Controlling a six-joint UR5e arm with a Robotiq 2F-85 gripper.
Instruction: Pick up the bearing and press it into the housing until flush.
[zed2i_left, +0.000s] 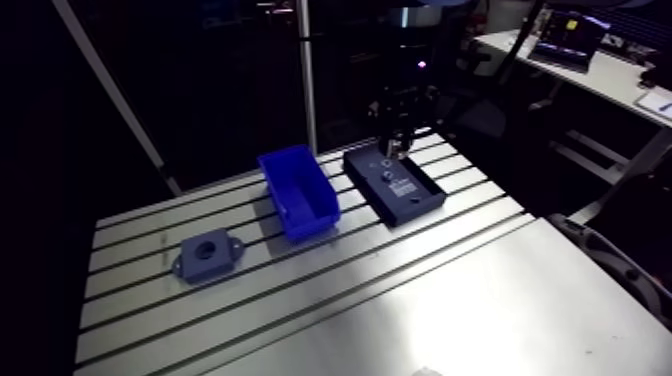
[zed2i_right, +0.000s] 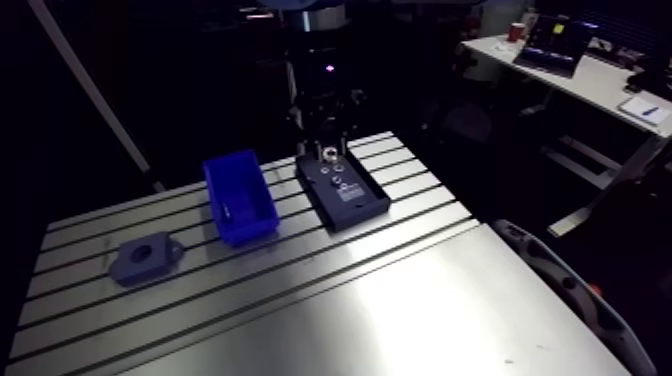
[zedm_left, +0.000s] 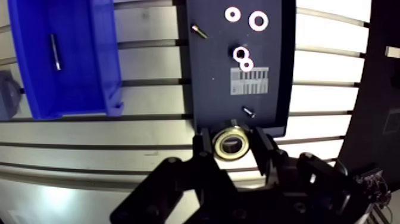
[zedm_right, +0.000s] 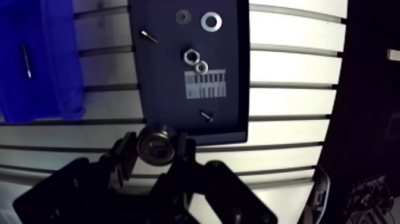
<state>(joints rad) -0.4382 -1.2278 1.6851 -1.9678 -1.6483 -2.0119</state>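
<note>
Arm view shows housing (zed2i_left: 207, 254) on table, at 8 o'clock from bin (zed2i_left: 297, 192), well apart from tray (zed2i_left: 393, 184). Wrist view alone shows gripper (zedm_left: 233, 143) clamped on bearing (zedm_left: 231, 145) at tray's near edge, washers (zedm_left: 258, 20) ahead.

Scene dim overall; table (zed2i_right: 420, 300) is the brightest surface, with broad glare on its near plain plate in the arm view and white bands between slots (zedm_left: 152, 82) in the wrist view. Gripper (zedm_left: 233, 145) reads as a near-black silhouette; bearing (zedm_left: 230, 143) held between its fingers catches a glint. Slots bow toward wrist-view edges.
</note>
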